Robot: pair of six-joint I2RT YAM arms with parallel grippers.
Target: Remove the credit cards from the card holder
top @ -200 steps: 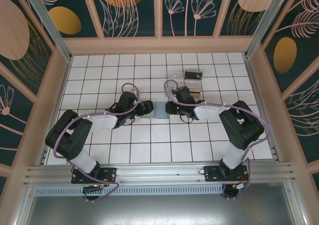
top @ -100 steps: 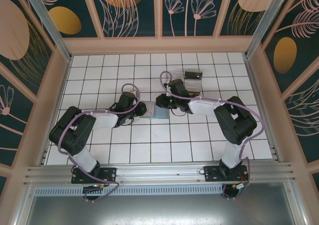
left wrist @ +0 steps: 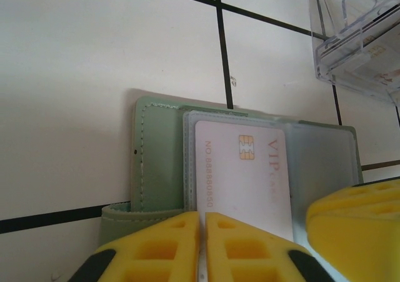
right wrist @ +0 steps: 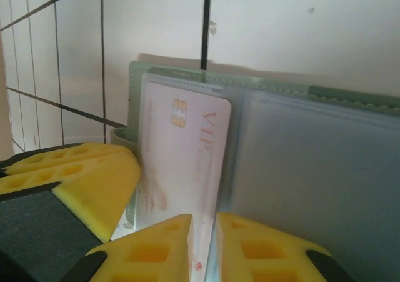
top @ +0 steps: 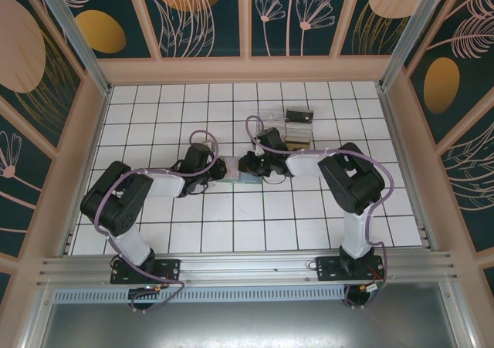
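Stretching low inward: left hand clamping card holder; right hand slightly open at credit card

Overhead view from behind the arms — both wrist views close on one card holder.

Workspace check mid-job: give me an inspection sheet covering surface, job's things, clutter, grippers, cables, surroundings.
Surface: white tiled table, dark grout lines.
Job's things: card holder lying open; VIP card at its clear sleeve.
Clutter: clear tray and black box beyond the holder.
Grippers: right gripper slightly open over the card's edge; left gripper shut at the holder's near edge, hold unclear.
Cables: purple cables looped along both arms.
Surroundings: floral wall panels, aluminium rail in front.
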